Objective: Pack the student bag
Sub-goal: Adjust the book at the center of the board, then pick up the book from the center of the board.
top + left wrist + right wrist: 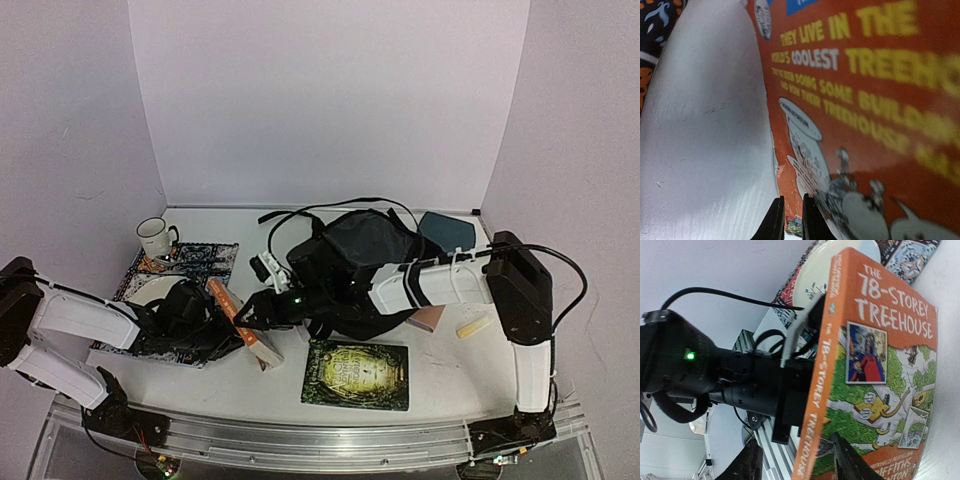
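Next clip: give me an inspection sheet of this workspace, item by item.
Surface: white table, crowded.
Job's things: student bag mid-table, right arm across it; orange book held upright outside it; green book flat in front.
Clutter: mug, plate on patterned placemat, dark tray, small yellow item.
End effectors: left end effector appears shut on orange book's edge; right end effector open, straddling its spine.
Cables: black cable loops off right arm.
Surroundings: plain white walls; metal rail at near edge.
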You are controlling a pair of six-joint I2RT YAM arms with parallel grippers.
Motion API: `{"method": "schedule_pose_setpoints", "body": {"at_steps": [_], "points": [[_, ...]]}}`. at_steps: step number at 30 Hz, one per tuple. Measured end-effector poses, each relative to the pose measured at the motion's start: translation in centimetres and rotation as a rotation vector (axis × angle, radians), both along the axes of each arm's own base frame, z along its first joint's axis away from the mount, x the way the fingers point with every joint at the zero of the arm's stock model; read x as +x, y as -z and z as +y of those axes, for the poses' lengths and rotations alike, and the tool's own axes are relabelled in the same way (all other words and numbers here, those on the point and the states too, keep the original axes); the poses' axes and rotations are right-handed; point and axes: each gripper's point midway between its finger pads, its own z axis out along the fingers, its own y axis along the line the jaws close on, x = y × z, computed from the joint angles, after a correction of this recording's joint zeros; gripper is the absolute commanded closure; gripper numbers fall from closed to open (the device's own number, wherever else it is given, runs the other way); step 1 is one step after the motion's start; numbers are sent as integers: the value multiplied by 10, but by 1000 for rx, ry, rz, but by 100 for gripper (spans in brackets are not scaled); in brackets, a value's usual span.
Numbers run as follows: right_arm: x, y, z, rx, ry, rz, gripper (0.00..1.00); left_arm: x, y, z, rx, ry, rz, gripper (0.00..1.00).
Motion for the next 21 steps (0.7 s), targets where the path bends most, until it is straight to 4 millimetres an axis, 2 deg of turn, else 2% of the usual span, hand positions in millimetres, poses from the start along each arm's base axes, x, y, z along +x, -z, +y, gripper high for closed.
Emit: {"method": "schedule_pose_setpoints", "body": {"at_steps": [7,15,21], "points": [[10,32,-5,-96,42,10,35,4,-6,-4,-25,-2,-22,87],[10,40,-7,-137,34,-30,29,5,-8,-5,-29,1,-30,81],[15,41,-8,-165,41,-70,29,12,-20,-12,-45,3,-50,76]]}}
